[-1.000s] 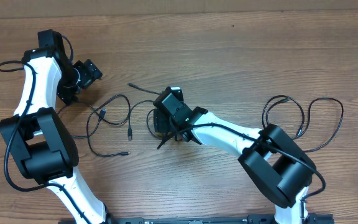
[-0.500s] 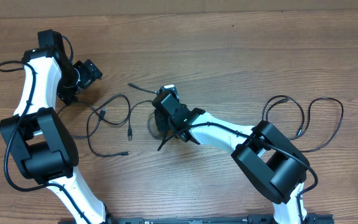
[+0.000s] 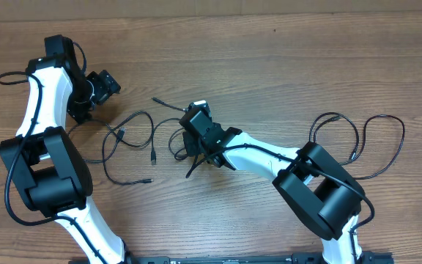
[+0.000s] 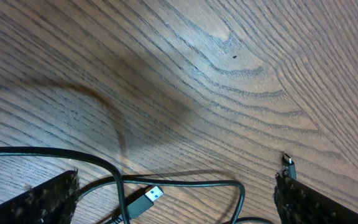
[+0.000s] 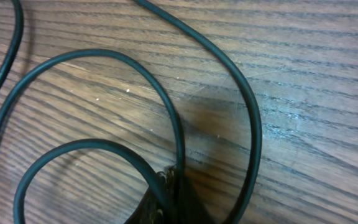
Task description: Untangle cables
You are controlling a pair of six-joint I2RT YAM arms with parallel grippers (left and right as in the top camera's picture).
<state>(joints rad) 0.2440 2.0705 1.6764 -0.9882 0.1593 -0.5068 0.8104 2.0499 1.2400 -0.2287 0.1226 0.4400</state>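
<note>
Thin black cables (image 3: 153, 139) lie in loose loops left of the table's centre. In the right wrist view one cable loop (image 5: 135, 65) curves down into my right gripper (image 5: 174, 179), which is shut on it. From overhead, the right gripper (image 3: 187, 147) sits at the right edge of that tangle. My left gripper (image 3: 108, 86) hangs at the upper left, its jaws wide open. In the left wrist view, the left gripper (image 4: 176, 182) is above a cable and a USB plug (image 4: 146, 199), touching neither. A small plug tip (image 4: 289, 167) lies by its right finger.
Another black cable (image 3: 335, 116) lies in wide loops at the right, beside the right arm's base. Both arm bases stand along the near edge. The surface is bare wood.
The right gripper's fingers have come together on the cable loop at the centre, after a small shift. The left arm has stayed still.
</note>
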